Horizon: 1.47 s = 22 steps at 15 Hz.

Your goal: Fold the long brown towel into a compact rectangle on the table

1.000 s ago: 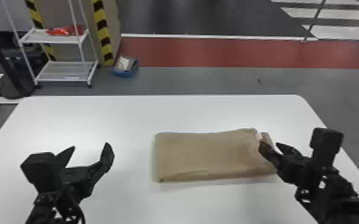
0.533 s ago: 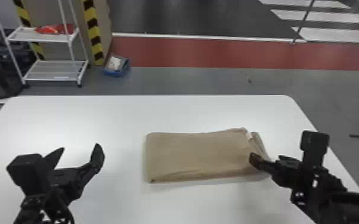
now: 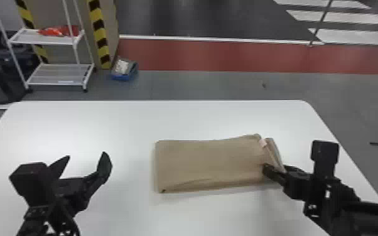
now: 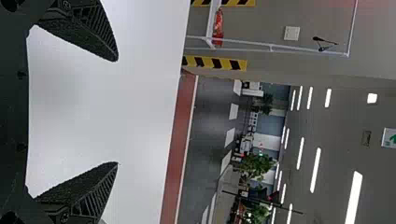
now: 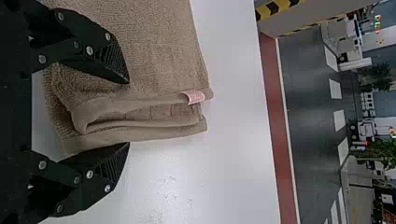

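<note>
The brown towel (image 3: pixel 210 164) lies folded into a flat rectangle at the middle of the white table, its layered right end slightly uneven, with a small pale tag. At that right end is my right gripper (image 3: pixel 274 172), one finger over the top layer. In the right wrist view my right gripper (image 5: pixel 127 113) stands open around the layered edge of the towel (image 5: pixel 154 56), one finger on either side. My left gripper (image 3: pixel 86 160) is held over the table left of the towel. Its fingers are wide apart in the left wrist view, nothing between them at the left gripper (image 4: pixel 116 112).
The white table (image 3: pixel 128 122) extends around the towel on all sides. Beyond its far edge stand a white shelf rack (image 3: pixel 59 73) with red items and a blue bin (image 3: pixel 125 70) on the floor.
My right gripper has lowered and shifted slightly at the towel's right end, and its fingers now lie around the edge there. The head view has swung a little. My left gripper remains open.
</note>
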Each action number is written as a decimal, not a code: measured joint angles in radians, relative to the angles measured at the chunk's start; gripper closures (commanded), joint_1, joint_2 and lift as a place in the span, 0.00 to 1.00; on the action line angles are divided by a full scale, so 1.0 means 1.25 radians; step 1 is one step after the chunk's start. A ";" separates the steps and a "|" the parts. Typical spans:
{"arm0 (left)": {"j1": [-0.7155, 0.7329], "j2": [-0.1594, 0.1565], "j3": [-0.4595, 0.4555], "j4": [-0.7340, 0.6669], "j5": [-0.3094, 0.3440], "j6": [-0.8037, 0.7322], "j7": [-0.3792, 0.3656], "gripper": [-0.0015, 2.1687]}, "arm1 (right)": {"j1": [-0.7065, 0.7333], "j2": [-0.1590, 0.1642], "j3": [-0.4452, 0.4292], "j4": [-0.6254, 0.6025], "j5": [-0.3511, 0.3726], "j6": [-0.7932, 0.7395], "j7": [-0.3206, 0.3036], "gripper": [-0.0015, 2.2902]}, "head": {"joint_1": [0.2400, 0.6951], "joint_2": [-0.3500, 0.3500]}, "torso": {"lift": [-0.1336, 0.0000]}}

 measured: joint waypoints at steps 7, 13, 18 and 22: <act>0.004 0.000 0.001 0.000 0.000 0.000 0.000 0.04 | 0.024 0.004 -0.011 -0.054 -0.010 -0.019 0.012 0.65 | 1.00 0.39 | 0.14; 0.007 0.000 0.001 -0.007 0.000 -0.001 0.000 0.04 | 0.082 0.015 0.061 -0.255 -0.021 -0.004 0.004 0.65 | 1.00 0.49 | 0.14; 0.010 0.000 0.001 -0.010 0.000 0.000 0.001 0.04 | 0.083 0.016 0.300 -0.324 0.080 0.000 -0.038 0.65 | 1.00 0.68 | 0.14; 0.008 0.000 0.001 -0.006 0.000 0.000 0.001 0.04 | 0.044 0.016 0.442 -0.238 0.158 0.013 -0.070 0.48 | 1.00 0.80 | 0.14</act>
